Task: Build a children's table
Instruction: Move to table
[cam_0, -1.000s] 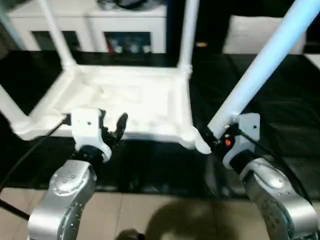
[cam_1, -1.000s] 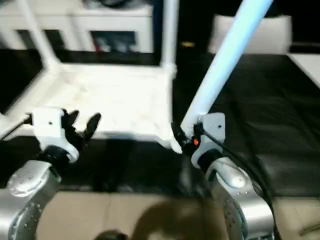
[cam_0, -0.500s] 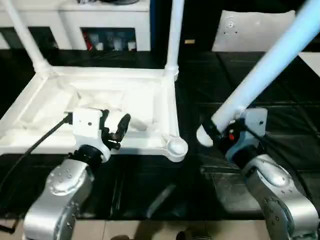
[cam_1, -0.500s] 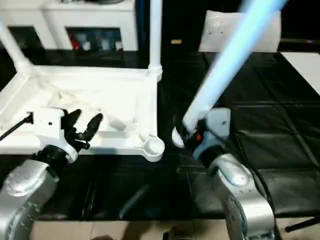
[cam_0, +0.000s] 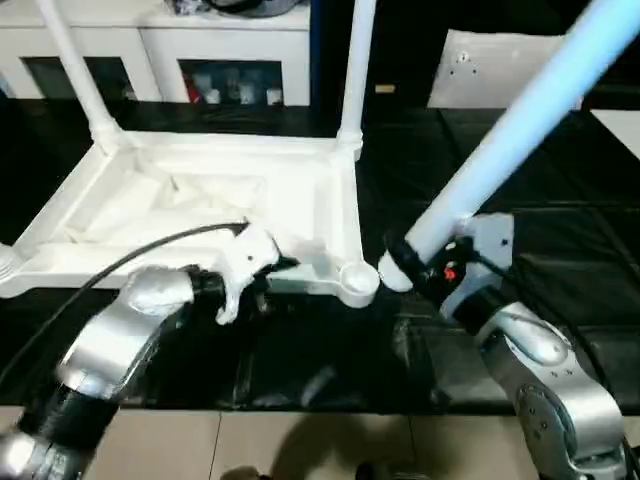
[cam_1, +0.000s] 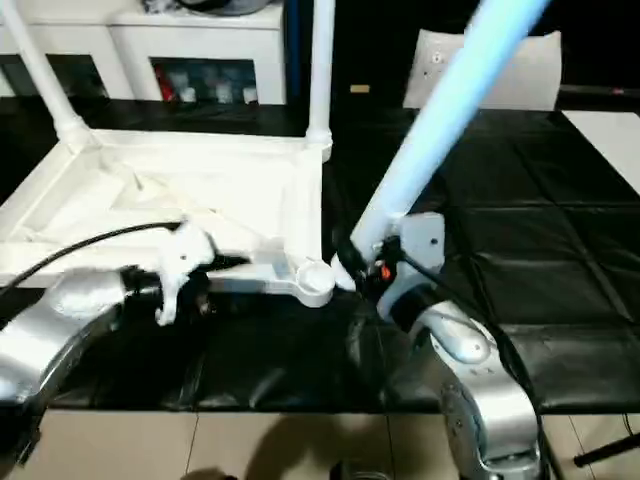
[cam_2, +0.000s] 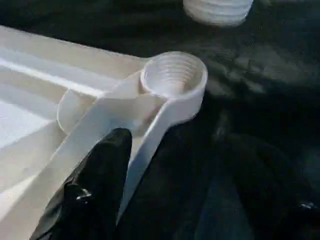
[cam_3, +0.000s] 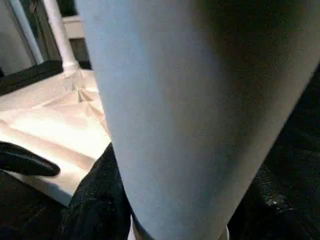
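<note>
The right gripper (cam_0: 420, 262) is clasping the last leg (cam_0: 510, 130), its end nearing the table top's (cam_0: 200, 200) empty socket (cam_0: 355, 279) at the near right corner. The left gripper (cam_0: 262, 285), fingers spread, is reaching to the top's near rim; next, it should brace the top while the leg's end is lined up over the socket

Smooth white plastic table top (cam_0: 200, 200) and leg (cam_0: 510, 130), glossy black mat (cam_0: 560, 250)

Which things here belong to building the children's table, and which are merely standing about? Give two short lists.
Belonging to the job:
table top, upside down
empty corner socket
three fitted legs
loose leg in the right gripper

Standing about:
white cabinet
white board
black mat
</note>
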